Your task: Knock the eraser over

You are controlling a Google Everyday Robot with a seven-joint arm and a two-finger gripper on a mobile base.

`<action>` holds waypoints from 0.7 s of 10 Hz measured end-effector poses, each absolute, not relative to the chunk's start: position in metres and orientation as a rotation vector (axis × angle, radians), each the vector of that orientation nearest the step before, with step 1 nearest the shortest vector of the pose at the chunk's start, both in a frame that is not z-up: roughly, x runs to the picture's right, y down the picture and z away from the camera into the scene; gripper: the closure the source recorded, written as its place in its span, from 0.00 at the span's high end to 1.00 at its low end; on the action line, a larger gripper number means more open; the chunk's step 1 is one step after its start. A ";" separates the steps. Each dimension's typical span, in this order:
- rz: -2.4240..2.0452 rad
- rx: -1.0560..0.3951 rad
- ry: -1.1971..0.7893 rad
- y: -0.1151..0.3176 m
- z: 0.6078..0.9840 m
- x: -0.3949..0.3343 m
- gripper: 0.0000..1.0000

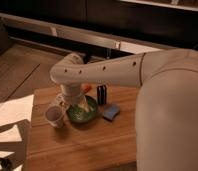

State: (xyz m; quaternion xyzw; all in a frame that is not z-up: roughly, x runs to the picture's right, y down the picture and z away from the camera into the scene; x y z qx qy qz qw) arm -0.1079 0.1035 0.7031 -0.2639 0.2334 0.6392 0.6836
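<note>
The eraser (101, 94) is a small dark block with pale stripes. It stands upright on the wooden table (82, 145), just behind and to the right of a green bowl (87, 114). My gripper (73, 103) hangs down from the white arm (107, 72) over the left rim of the bowl, between the bowl and a paper cup (54, 116). It is to the left of the eraser and apart from it.
A flat blue sponge-like pad (111, 111) lies right of the bowl, in front of the eraser. A small orange thing (86, 88) sits behind the bowl. Patches of sunlight lie off the table's left edge. My arm's bulk covers the right side.
</note>
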 end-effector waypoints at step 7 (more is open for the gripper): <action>1.439 -0.502 0.466 0.051 0.737 -0.066 0.00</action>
